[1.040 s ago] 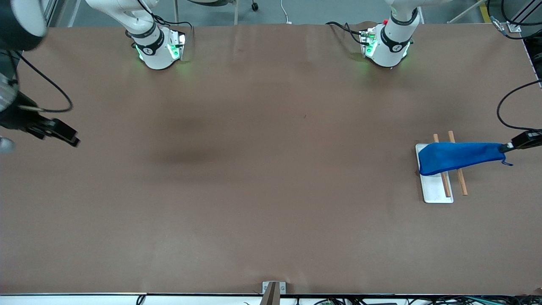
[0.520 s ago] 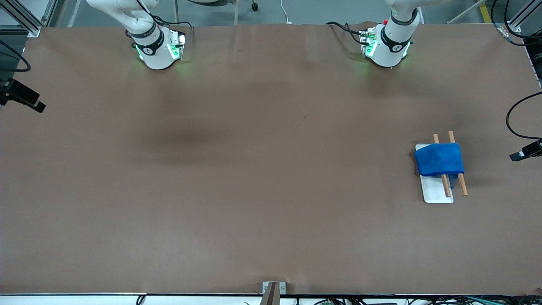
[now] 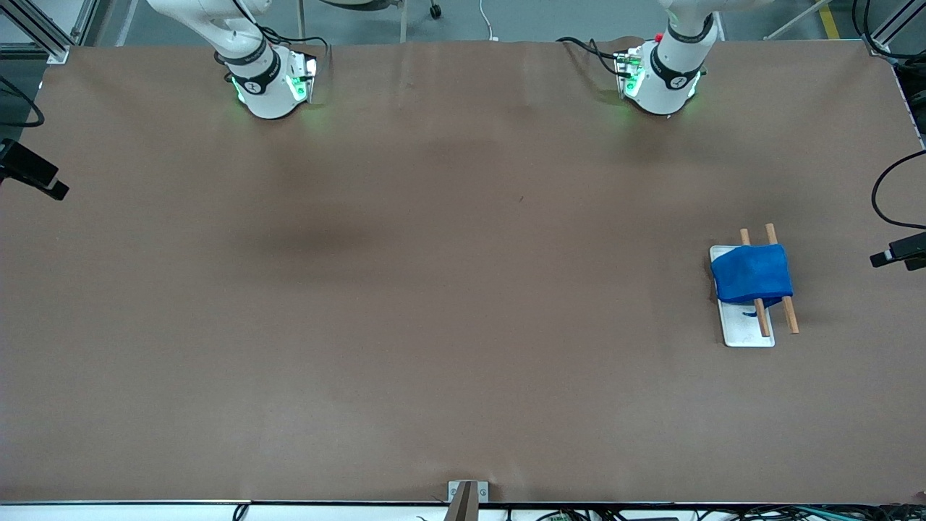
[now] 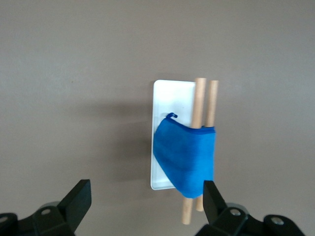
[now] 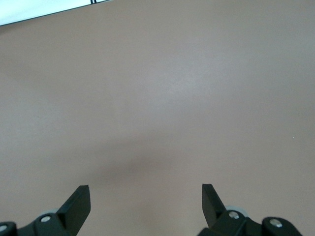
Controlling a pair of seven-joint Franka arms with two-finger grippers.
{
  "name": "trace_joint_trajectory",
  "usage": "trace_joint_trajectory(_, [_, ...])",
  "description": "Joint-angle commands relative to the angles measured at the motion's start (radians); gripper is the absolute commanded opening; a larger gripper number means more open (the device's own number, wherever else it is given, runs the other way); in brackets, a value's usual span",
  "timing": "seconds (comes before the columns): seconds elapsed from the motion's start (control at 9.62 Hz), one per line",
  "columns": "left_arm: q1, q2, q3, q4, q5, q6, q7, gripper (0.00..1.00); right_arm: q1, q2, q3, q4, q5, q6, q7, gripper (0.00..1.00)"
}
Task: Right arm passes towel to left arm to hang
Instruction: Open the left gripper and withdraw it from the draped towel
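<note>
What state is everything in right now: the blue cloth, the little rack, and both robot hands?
towel: draped over the two wooden rods, held by nothing.
wooden rods: side by side over the white base.
left end effector: open, empty, over the table.
right end effector: open, empty, over bare table.

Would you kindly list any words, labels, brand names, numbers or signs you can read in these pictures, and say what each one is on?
None can be read.
Right arm's base: a small round dark emblem on its black band, not legible as text.
Left arm's base: the same kind of emblem, also unreadable.
The towel hanging over the wooden rods shows no printed label, nor does the white tray.
</note>
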Motion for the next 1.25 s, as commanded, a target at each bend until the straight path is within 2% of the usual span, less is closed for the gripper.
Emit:
trace_joint_trajectory(0.0, [-0.013,-0.160,-0.145,-0.087,0.205,0.021,-0.177,1.00,-0.013,-0.006,0.003,-0.007,-0.002,0.003,-0.093,1.00])
trace_joint_trajectory(0.21, [-0.013,-0.289,-0.285,-0.130,0.295,0.003,-0.376,1.00,-0.030,-0.007,0.003,-0.022,-0.002,0.000,-0.097,1.00])
trace_joint_trajectory(0.42, [-0.013,-0.364,-0.407,-0.102,0.385,-0.106,-0.483,1.00,-0.036,-0.006,0.003,-0.023,-0.002,0.003,-0.097,1.00])
trace_joint_trajectory(0.52, [-0.014,-0.377,-0.436,-0.057,0.385,-0.163,-0.522,1.00,-0.035,-0.006,0.003,-0.023,-0.002,0.005,-0.095,1.00])
trace_joint_trajectory(0.94, [-0.056,-0.356,-0.459,0.190,0.381,-0.356,-0.569,1.00,-0.036,-0.006,0.003,-0.024,-0.002,0.003,-0.095,1.00])
trace_joint_trajectory(1.14, [-0.068,-0.374,-0.459,0.181,0.376,-0.387,-0.575,1.00,-0.038,-0.004,0.003,-0.024,-0.001,0.005,-0.095,1.00])
